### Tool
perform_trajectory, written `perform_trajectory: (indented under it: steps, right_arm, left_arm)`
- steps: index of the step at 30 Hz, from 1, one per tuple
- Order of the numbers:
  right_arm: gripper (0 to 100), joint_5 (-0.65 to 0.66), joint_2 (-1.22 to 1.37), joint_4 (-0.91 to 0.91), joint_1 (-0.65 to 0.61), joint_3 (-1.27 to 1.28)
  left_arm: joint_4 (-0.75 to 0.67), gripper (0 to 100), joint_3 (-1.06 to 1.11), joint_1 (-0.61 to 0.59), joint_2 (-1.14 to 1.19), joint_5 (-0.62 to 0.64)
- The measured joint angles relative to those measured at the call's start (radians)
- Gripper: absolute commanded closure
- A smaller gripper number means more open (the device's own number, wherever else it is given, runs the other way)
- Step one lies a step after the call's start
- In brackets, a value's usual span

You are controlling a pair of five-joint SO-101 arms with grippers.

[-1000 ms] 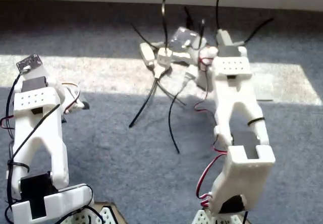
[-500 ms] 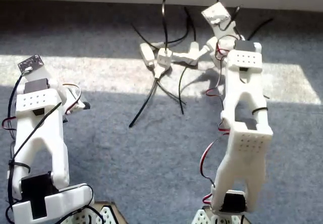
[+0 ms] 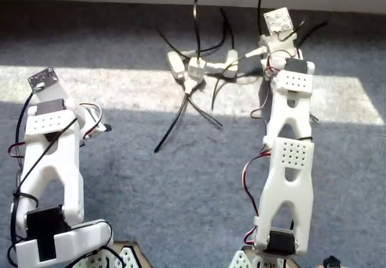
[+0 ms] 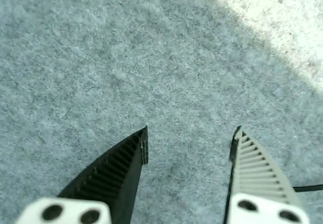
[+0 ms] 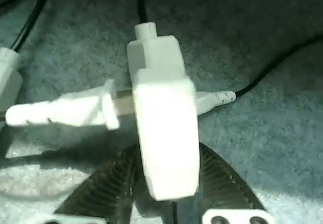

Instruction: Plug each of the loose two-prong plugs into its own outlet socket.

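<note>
carpet point(image 4: 101, 57): lying grey under both arms, with a sunlit band point(image 3: 120, 90) crossing it from side to side.
right arm point(image 3: 289, 129): stretching out to the far side of the carpet and ending beside a cluster of white connectors.
right claw point(image 5: 166, 152): opening around a white socket block point(image 5: 161, 128), with one ribbed black finger at each long side.
socket block: pointing away from the right claw and trailing a black cord from its far end.
plug point(image 5: 60, 110): lying crosswise on the carpet just beyond the right claw, white, with its metal prongs reaching to the side of the socket block. Not possible to tell whether the prongs are sitting inside a slot or only touching the block.
cord end point(image 5: 214, 99): poking out, white and tapered, from behind the opposite side of the socket block, with a thin black cord running away from it.
white connectors point(image 3: 196, 69): lying close together at the far middle of the carpet, partly in the sunlight.
black cords point(image 3: 181, 114): fanning out from the white connectors, some curling toward the arms and some heading for the far edge.
left arm point(image 3: 51, 153): sitting folded on the left, well apart from the white connectors.
left claw point(image 4: 191, 135): hanging over bare grey carpet, one dark finger and one pale finger spread wide apart, with carpet showing between them.
</note>
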Motion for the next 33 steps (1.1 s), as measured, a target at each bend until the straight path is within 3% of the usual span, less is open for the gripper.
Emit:
perform_trajectory:
  steps: [6, 12, 29, 33]
  right_arm:
    - [73.8, -0.078, 0.008, -0.011, 0.005, -0.038]
    - [73.8, -0.157, 0.006, 0.012, 0.04, -0.262]
    - [73.5, -0.167, -0.259, 0.377, 0.086, -0.316]
    - [73.5, -0.167, -0.402, 0.493, 0.112, -0.316]
  left_arm:
    - [0.0, 73, 0.0, 0.008, 0.0, 0.0]
    - [0.0, 73, 0.0, 0.029, 0.0, 0.0]
    - [-0.015, 73, 0.0, 0.032, 0.0, 0.0]
    - [0.008, 73, -0.006, 0.095, -0.031, 0.0]
